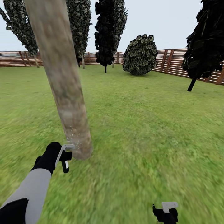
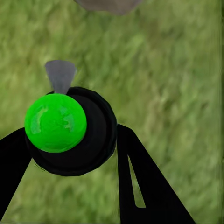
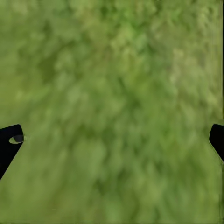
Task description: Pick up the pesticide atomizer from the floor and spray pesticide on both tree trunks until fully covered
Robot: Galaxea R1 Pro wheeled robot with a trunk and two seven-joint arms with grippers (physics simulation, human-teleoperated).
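Dark narrow cypress-like trees (image 1: 107, 31) stand along the far side, one more dark tree (image 1: 203, 40) leaning at the right with a thin dark trunk. A round mottled bush (image 1: 140, 55) sits near the right fence corner, just right of the central cypress. Pale grey overcast sky (image 1: 168, 18) above the treeline; nothing else distinguishable at this blur.

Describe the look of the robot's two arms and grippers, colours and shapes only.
The left arm has a light grey forearm segment, black at wrist and elbow. The left gripper is black with a pale grey bracket. The right gripper matches: black body, pale grey bracket. Its fingers are flat, black, tapered.
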